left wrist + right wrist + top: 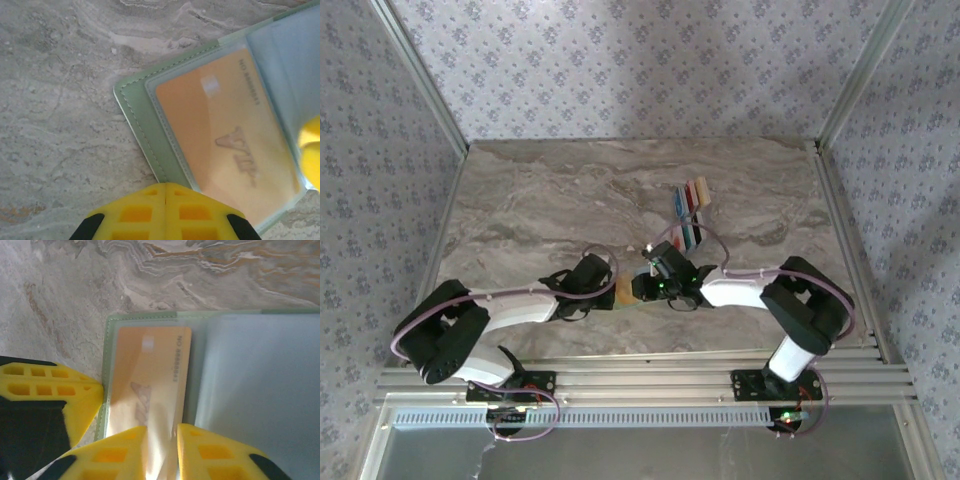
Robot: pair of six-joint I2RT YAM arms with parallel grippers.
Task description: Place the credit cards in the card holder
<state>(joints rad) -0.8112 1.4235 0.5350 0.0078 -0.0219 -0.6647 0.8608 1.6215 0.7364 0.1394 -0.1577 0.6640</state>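
Clerk: Yellow right tool (161, 429), entry one. State?

Checker: Fingers slightly spread, with a narrow gap. The near end of the tan card (150, 375) lies in that gap; no firm pinch is evident.

Clerk: Left tool (165, 187)?

Checker: Pressed together, tips at the stitched border of the card holder (142, 125). Likely pinning it to the desk (540, 200), though contact is hard to confirm.

Clerk: Card holder, location and condition?

Checker: Lying open between both tools, near the desk's front middle. The tan card sits under the clear pocket on the leaf nearer the left tool, square to the border. The pale leaf (255, 390) beside it shows no card.

Clerk: Stock outstanding?

Checker: Other credit cards (692, 196) in a coloured row farther out on the desk, well apart from the holder. A smaller group (686, 236) sits just beyond the right tool.

Clerk: Handling note?

Checker: Judged: seat the tan card fully before letting go. Draw the right tool straight back along the card's long side, so nothing drags the card out. The left tool should press the holder flat throughout.
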